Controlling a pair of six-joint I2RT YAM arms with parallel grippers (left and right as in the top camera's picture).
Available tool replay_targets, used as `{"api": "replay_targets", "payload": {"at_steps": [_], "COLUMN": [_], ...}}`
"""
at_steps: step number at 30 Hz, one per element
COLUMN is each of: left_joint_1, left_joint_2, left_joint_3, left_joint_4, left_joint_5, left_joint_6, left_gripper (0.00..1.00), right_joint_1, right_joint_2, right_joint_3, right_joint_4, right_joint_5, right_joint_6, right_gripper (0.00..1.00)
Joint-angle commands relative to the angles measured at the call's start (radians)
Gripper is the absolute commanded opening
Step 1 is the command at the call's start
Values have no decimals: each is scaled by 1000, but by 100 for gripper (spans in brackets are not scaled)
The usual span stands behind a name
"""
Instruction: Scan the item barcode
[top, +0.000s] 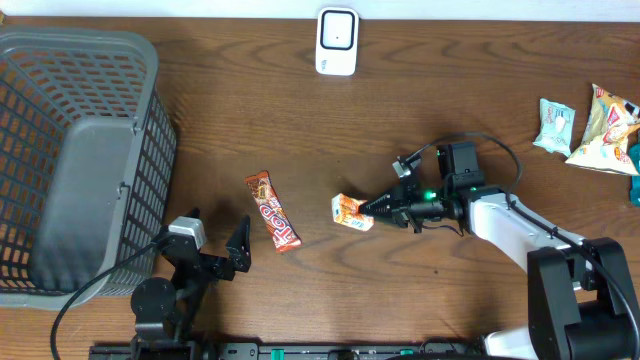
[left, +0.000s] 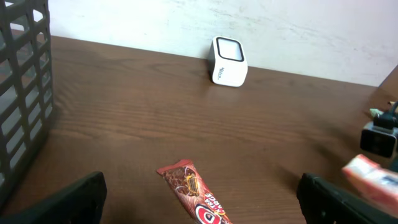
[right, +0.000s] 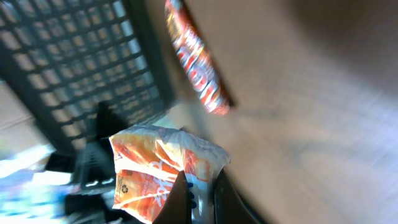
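An orange and white snack packet (top: 350, 211) hangs just above the table's middle, pinched at one edge by my right gripper (top: 372, 210), which is shut on it. The right wrist view shows the packet (right: 155, 168) crumpled between the dark fingers (right: 180, 196). The white barcode scanner (top: 337, 42) stands upright at the far edge, apart from the packet. My left gripper (top: 215, 232) rests open near the front edge, and a red chocolate bar (left: 196, 193) lies on the wood just beyond its spread fingers. The scanner (left: 229, 61) faces the left wrist view, where the held packet (left: 373, 177) shows at the right.
A tall grey mesh basket (top: 70, 150) fills the left side, close to my left arm. A pale blue packet (top: 555, 125) and yellow and white snack bags (top: 610, 130) lie at the far right edge. The right arm's cable loops above its wrist.
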Motion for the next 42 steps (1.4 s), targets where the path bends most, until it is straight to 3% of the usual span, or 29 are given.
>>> {"api": "replay_targets", "payload": {"at_steps": [1, 10, 17, 32, 42], "left_joint_1": [2, 2, 2, 2, 2], "left_joint_2": [-1, -1, -1, -1, -1], "left_joint_3": [-16, -16, -16, -16, -16], "left_joint_4": [-25, -25, -25, -25, -25], "left_joint_5": [-2, -2, -2, -3, -2], "left_joint_6": [17, 17, 17, 17, 17], "left_gripper": [98, 98, 98, 98, 98], "right_joint_1": [-3, -3, -2, 6, 161], "right_joint_2": [-13, -13, -13, -12, 0], "right_joint_3": [15, 15, 15, 15, 15], "right_joint_4": [-56, -137, -105, 437, 795], "right_joint_5": [-193, -213, 270, 563, 1035], "right_joint_6": [189, 209, 150, 100, -272], "right_gripper": [1, 1, 1, 1, 1]}}
